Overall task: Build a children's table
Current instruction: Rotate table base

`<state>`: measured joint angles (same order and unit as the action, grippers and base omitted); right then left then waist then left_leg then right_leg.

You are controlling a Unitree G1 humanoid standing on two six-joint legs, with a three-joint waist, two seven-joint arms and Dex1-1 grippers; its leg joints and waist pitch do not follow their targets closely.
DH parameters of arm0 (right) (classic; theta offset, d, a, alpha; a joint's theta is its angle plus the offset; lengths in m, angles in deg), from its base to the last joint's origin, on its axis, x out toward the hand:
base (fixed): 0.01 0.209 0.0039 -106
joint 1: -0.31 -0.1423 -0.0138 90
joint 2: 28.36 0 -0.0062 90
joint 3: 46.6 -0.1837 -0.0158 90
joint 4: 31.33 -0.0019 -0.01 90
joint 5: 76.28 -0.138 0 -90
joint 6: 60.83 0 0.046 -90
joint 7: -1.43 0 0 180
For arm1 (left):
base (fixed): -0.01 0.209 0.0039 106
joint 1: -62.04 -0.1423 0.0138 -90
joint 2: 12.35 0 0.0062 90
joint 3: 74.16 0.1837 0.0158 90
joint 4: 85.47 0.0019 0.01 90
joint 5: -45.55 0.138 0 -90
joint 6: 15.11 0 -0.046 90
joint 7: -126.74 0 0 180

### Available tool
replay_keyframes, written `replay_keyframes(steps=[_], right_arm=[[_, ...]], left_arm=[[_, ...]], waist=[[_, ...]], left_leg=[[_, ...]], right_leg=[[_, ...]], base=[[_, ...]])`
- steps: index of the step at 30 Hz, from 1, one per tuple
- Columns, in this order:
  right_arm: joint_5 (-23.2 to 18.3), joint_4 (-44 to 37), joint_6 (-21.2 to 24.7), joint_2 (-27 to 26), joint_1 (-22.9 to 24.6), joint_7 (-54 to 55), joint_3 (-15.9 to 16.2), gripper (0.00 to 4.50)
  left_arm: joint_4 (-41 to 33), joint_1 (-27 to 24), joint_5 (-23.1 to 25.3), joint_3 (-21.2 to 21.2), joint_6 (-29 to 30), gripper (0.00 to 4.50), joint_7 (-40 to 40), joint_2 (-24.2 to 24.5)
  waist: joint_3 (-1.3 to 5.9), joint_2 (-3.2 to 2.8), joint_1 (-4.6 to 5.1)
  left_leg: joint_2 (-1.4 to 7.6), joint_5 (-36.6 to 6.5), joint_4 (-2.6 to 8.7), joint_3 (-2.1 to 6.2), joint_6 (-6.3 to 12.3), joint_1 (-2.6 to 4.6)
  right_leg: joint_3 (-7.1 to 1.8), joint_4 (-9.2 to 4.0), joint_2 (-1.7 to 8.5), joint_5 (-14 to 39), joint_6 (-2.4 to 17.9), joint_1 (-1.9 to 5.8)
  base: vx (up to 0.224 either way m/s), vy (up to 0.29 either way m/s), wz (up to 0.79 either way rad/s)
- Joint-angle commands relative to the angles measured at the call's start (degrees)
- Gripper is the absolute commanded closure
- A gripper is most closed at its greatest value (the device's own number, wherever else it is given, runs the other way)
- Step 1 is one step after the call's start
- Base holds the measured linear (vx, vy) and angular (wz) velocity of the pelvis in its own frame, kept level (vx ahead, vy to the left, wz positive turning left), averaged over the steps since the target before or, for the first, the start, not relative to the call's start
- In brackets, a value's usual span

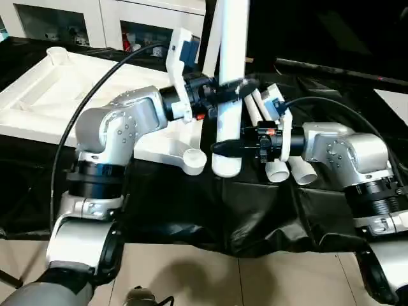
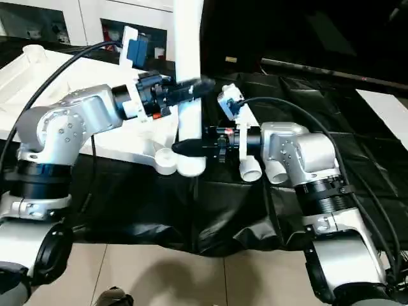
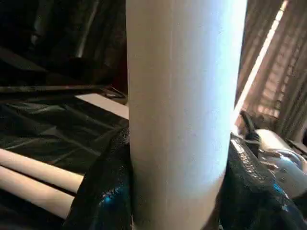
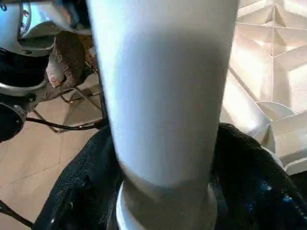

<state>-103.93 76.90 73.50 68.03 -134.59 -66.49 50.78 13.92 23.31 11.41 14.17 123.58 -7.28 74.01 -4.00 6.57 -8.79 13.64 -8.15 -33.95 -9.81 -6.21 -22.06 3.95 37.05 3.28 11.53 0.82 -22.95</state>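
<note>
Standing upright between both arms: one white tubular leg (image 1: 229,83), smooth and round, widening to a flared end (image 1: 226,167) that hangs just beside a round corner socket (image 1: 194,159) of the tabletop (image 1: 57,95). Clamped on that leg higher up by the left gripper (image 1: 233,88), black fingers (image 3: 103,191) pressed against both sides of the tube in the left wrist view. Gripped lower, near the flare, by the right gripper (image 1: 223,148), black fingers (image 4: 249,182) flanking the tube in the right wrist view, apparently closed on it.

Lying flat on the black cloth (image 1: 255,210): the white plastic tabletop, underside up, ribs dividing it into shallow panels, another round socket (image 1: 57,54) at its far corner. Resting beside the right forearm: more white legs (image 1: 293,171), open tube ends facing the camera, their lengths running back under the arm.

Cut off by the upper edge: the top of the held leg. Hidden behind the left arm: the near edge of the tabletop. Hard to judge: whether the flared end touches the cloth or the socket, or hangs free. Covered by the right gripper and its cables: most of the spare legs, so no sure count. Partly seen behind: a white glass-door cabinet (image 1: 76,19).
</note>
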Motion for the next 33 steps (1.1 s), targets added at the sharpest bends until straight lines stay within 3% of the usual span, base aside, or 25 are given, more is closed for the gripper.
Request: replay_keyframes(steps=[1, 12, 24, 31, 33], right_arm=[[-0.95, 0.41, 0.33, 0.32, 0.32, -0.21, -0.77, 1.54], [-1.21, 0.35, 0.73, 0.35, 0.26, -1.47, -0.55, 1.54], [-1.27, 1.01, 0.52, 0.07, 0.45, -2.14, -0.18, 2.5], [-1.33, 1.1, 0.21, -0.47, 0.81, -1.8, -0.34, 2.56], [-1.57, 1.03, -0.18, -0.91, 0.99, -1.08, -1.03, 2.56]], left_arm=[[-1.47, -0.08, -0.85, 1.4, 0.5, 2.62, 0.73, -0.14], [-1.24, -0.22, -0.37, 1.81, 0.39, 2.62, 1.05, 0.27], [-1.27, -0.09, -0.59, 1.85, 0.33, 2.62, 1.31, 0.39], [-1.04, 0.01, -0.18, 1.8, 0.09, 2.62, 0.76, 0.15], [-0.74, 0.17, -0.39, 1.4, 0.68, 1.92, 0.28, 0.03]], waist=[[4.73, -0.49, -0.02], [4.77, -0.47, -0.06], [4.81, -0.54, -0.09], [4.84, -0.8, -0.15], [4.84, -0.73, -0.11]], left_leg=[[-0.29, -7.3, 3.15, -0.51, -2.36, 1.12], [-0.29, -7.0, 3.14, -0.51, -2.43, 1.1], [-0.29, -6.95, 3.13, -0.49, -2.5, 1.11], [-0.29, -7.18, 3.13, -0.45, -2.63, 1.13], [-0.29, -7.28, 3.12, -0.48, -2.67, 1.13]], right_leg=[[-2.39, -4.03, 4.02, 4.39, 9.57, 3.37], [-2.4, -3.98, 4.01, 3.9, 9.44, 3.41], [-2.38, -3.93, 4.01, 3.78, 9.5, 3.43], [-2.39, -3.9, 4.03, 3.61, 9.64, 3.44], [-2.4, -3.9, 4.01, 3.27, 9.76, 3.42]], base=[[0.0, 0.0, 0.0], [0.0, 0.0, 0.0], [0.0, 0.0, 0.0], [0.0, 0.0, 0.0], [0.0, 0.0, 0.0]])
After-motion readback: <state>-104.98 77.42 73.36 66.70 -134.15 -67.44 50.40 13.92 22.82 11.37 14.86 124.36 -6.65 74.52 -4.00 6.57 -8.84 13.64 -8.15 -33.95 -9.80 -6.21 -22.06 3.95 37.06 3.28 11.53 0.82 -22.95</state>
